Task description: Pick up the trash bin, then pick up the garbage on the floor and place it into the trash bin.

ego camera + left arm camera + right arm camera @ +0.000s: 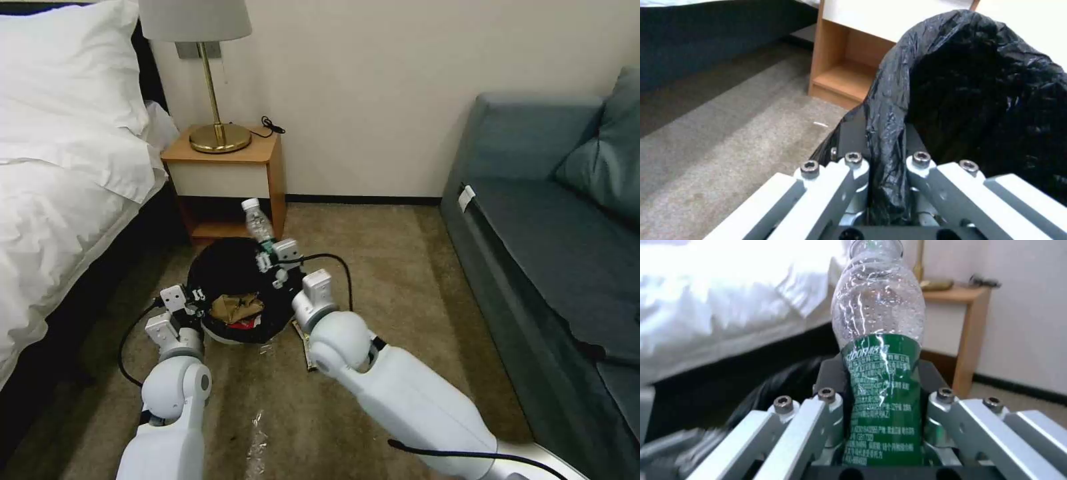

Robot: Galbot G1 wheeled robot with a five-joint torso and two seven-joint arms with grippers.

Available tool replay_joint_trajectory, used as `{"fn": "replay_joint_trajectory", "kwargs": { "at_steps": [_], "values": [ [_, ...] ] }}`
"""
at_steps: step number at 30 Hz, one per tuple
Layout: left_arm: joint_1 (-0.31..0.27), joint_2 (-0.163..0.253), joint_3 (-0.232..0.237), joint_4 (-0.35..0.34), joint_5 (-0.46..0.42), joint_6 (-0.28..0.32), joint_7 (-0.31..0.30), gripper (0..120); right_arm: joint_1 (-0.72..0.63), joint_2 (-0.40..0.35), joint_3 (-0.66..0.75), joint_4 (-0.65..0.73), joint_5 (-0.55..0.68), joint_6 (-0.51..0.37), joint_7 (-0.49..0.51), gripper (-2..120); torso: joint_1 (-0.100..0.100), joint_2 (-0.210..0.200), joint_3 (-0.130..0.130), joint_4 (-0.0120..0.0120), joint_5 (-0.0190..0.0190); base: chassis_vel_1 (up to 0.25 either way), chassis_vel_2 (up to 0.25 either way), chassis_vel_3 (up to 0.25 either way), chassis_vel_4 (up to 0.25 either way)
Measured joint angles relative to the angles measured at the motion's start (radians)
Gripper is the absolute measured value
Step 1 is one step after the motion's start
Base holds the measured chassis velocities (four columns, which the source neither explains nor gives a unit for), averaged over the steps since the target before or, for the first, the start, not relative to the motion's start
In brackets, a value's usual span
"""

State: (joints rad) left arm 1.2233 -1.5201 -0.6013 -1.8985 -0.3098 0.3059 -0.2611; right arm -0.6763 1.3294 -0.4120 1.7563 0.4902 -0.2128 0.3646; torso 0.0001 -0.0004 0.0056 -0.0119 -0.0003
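Bottle [256, 222] in right gripper [272, 257] over trash bin [227, 267], nightstand [227, 177] behind

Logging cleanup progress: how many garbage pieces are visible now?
5: bottle in the right gripper; brown bag and red carton in the bin; clear wrapper and narrow packet on carpet.

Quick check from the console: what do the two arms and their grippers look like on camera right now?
Both arms have glossy white rounded shells with ball-like joints and grey rings at the wrists. A black cable loops beside each forearm. The left gripper and right gripper are light grey metal, with ribbed silver linkage bars, round hex-socket screws and dark fingers on a black base.
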Motion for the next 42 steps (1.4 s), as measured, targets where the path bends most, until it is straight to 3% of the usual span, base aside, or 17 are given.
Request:
{"fn": "replay_joint_trajectory", "kwargs": {
  "at_steps": [14,17,34,42],
  "values": [
    [0.001,-0.028,0.027,-0.009,0.02,0.0,-0.005,4,-0.037,0.006,-0.031,-0.05,-0.018,0.025,0.003,25,0.0,0.0,0.0,-0.0002,0.0001,0.0,0.0,0.0,0.0],
    [0.001,-0.033,0.029,-0.011,0.026,0.0,-0.005,4,-0.045,0.006,-0.029,-0.053,-0.018,0.026,0.01,42,0.0,0.0,0.0,-0.0001,0.0002,0.0,0.0,0.0,0.0],
    [0.0,-0.042,0.03,-0.011,0.037,0.0,-0.006,4,-0.026,0.02,0.006,-0.045,-0.023,0.027,0.009,97,0.0,0.0,0.0,-0.0001,0.0001,0.0,0.0,0.0,0.0],
    [0.003,-0.038,0.004,-0.018,0.027,-0.003,-0.007,4,0.049,0.046,0.149,-0.213,-0.011,0.015,0.054,100,0.0,0.0,0.0,0.0,0.0002,0.0,0.0,0.0,0.0]
  ]
}}
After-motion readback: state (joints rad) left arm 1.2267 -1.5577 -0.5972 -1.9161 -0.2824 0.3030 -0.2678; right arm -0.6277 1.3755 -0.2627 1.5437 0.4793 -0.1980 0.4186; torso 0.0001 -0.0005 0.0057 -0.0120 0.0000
